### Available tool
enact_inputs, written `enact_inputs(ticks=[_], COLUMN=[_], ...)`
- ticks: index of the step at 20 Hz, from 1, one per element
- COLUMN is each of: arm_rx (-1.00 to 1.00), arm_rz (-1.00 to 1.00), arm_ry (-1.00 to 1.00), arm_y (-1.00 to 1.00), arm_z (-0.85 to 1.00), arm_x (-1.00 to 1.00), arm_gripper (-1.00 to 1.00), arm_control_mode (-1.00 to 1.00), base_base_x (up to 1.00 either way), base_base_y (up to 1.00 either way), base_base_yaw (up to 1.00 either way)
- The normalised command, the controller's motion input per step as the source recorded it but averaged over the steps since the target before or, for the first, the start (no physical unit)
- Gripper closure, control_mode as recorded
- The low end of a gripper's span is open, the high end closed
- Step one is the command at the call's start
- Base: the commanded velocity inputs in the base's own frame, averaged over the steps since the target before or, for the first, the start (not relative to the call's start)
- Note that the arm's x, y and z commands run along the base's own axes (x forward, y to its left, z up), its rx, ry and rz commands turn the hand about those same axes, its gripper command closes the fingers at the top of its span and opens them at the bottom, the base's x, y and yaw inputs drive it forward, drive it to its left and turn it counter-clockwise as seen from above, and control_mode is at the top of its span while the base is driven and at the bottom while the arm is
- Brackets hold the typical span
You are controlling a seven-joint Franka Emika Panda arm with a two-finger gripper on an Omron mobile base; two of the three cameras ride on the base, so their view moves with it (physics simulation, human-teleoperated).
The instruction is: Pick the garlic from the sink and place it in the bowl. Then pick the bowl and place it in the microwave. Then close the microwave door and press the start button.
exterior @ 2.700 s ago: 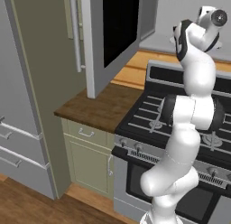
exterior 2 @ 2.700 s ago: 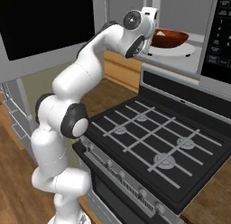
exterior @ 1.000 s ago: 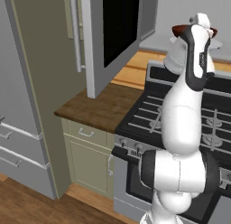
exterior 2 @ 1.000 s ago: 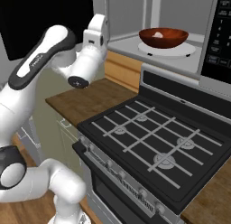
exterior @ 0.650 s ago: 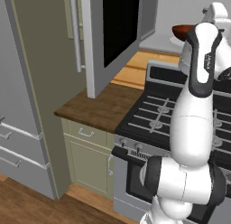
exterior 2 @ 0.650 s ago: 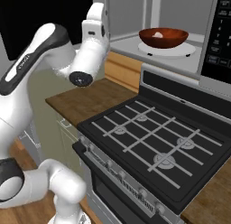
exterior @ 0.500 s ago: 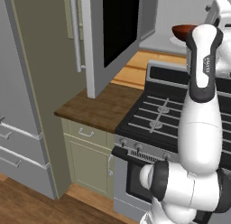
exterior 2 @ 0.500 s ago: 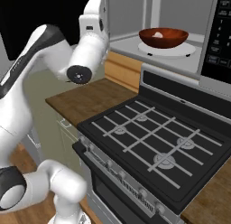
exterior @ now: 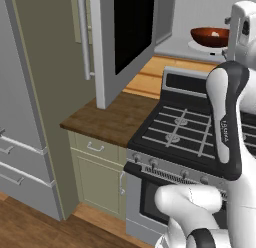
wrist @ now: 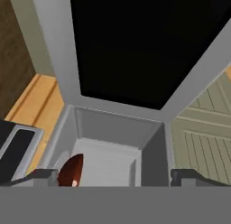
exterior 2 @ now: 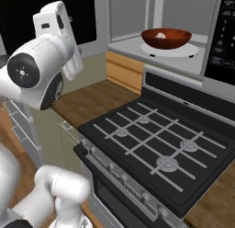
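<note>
The reddish-brown bowl (exterior 2: 165,37) sits on the white turntable plate (exterior 2: 170,49) inside the open microwave (exterior 2: 133,20). The pale garlic (exterior 2: 160,35) lies in it. The same bowl (exterior: 210,36) shows at the upper right of the left base view. The microwave door (exterior: 125,37) stands swung out to the left, its bar handle (exterior: 84,37) on the outer side. My gripper (wrist: 115,175) is open and empty, well back from the microwave, looking at the door's black glass (wrist: 144,42) and a sliver of the bowl (wrist: 72,170). The dark button panel (exterior 2: 223,34) is right of the cavity. The sink is out of view.
A black gas stove (exterior 2: 151,139) lies below the microwave. A wooden counter (exterior: 110,117) with pale cabinets (exterior: 95,162) is to its left. A tall grey fridge (exterior: 30,117) fills the left side. My arm (exterior 2: 36,75) rises left of the stove.
My arm has swung further back and left, away from the microwave opening and toward the open door. The bowl with the garlic has stayed on the plate. The gripper is still open.
</note>
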Motion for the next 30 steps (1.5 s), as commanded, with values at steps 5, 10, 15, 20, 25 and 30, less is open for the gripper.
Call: enact_inputs(ticks=[5, 10, 15, 20, 25, 30], arm_rx=[0.00, 0.00, 0.00, 0.02, 0.04, 0.01], arm_rz=[0.00, 0.00, 0.00, 0.00, 0.00, -0.02], arm_ry=[0.09, 0.00, 0.00, -0.02, 0.00, -0.01], arm_y=[0.86, 0.62, 0.50, 0.50, 0.75, 0.89], arm_z=[-0.30, -0.44, -0.40, -0.37, -0.43, -0.44], arm_x=[-0.91, -0.83, -0.53, -0.41, -0.05, 0.07], arm_gripper=[-1.00, -1.00, -1.00, -1.00, -1.00, -1.00], arm_control_mode=[-1.00, -1.00, -1.00, -1.00, -1.00, -1.00], base_base_x=[0.00, 0.00, 0.00, 0.00, 0.00, 0.00], base_base_y=[0.00, 0.00, 0.00, 0.00, 0.00, 0.00], base_base_yaw=[0.00, 0.00, 0.00, 0.00, 0.00, 0.00])
